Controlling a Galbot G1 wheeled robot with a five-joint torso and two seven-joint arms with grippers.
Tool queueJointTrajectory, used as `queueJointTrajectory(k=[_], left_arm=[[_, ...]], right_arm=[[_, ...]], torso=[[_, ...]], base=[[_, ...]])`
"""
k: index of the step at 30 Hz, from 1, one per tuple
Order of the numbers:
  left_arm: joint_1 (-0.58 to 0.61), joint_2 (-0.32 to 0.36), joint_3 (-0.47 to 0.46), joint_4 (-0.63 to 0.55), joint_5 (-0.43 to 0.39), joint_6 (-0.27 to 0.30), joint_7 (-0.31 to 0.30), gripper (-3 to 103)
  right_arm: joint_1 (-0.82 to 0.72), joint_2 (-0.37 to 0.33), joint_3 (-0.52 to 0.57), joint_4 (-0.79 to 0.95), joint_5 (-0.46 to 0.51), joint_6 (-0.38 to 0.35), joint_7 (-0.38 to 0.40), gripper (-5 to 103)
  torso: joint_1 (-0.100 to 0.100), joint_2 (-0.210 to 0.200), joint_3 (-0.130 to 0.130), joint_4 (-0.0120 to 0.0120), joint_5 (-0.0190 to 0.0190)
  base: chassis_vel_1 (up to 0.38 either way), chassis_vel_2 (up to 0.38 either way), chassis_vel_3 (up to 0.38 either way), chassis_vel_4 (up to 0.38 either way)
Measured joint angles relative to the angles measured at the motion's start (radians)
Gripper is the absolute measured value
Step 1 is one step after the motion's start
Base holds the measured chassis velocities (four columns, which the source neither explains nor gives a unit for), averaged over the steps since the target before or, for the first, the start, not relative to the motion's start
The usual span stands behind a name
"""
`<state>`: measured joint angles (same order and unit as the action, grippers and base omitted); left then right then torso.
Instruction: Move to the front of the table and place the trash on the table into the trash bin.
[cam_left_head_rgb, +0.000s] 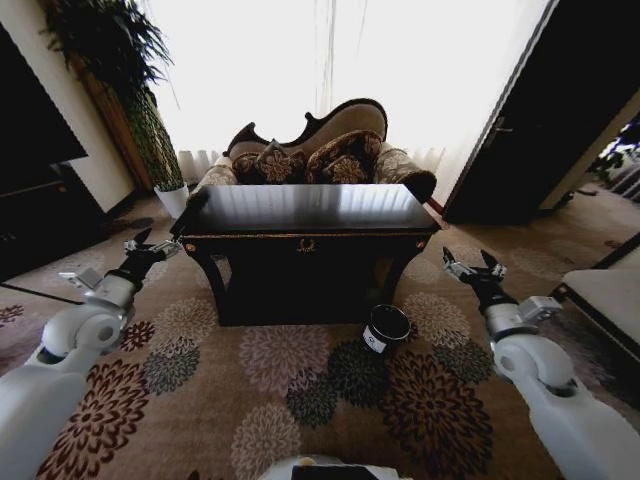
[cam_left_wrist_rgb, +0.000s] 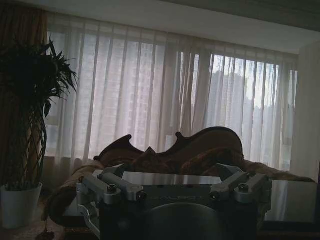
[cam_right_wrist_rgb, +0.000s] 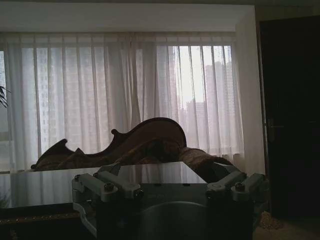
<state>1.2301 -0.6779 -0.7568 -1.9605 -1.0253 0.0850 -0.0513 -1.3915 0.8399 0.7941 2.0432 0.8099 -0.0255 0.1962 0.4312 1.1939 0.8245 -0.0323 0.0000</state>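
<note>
Glossy black tabletop (cam_left_head_rgb: 310, 208) dead ahead, gold-trimmed near edge facing the robot, sofa (cam_left_head_rgb: 320, 150) touching its far edge. Trash bin (cam_left_head_rgb: 386, 327) on carpet (cam_left_head_rgb: 300, 390) just before its right front leg. Left gripper (cam_left_head_rgb: 150, 246) and right gripper (cam_left_head_rgb: 473, 266) flanking the tabletop's front corners, both spread wide, holding nothing. No trash discernible on top.

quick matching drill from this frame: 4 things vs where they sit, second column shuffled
Things:
1. small black cylindrical trash bin with white label
2. ornate upholstered sofa with dark carved frame
3. potted green plant in white pot
4. left gripper

Places:
A. behind the glossy black table
B. on the carpet at the table's front right leg
C. raised off the table's left front corner
D. left of the sofa, by the curtain

Pairs: 1-B, 2-A, 3-D, 4-C
</note>
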Motion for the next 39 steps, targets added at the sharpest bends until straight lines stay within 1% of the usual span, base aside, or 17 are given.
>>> queueJointTrajectory(k=[39], left_arm=[[0.000, 0.000, 0.000, 0.000, 0.000, 0.000, 0.000, 100]], right_arm=[[-0.003, -0.002, 0.015, 0.007, -0.002, 0.004, -0.004, 100]], torso=[[0.000, 0.000, 0.000, 0.0000, 0.0000]], base=[[0.109, -0.111, -0.110, 0.111]])
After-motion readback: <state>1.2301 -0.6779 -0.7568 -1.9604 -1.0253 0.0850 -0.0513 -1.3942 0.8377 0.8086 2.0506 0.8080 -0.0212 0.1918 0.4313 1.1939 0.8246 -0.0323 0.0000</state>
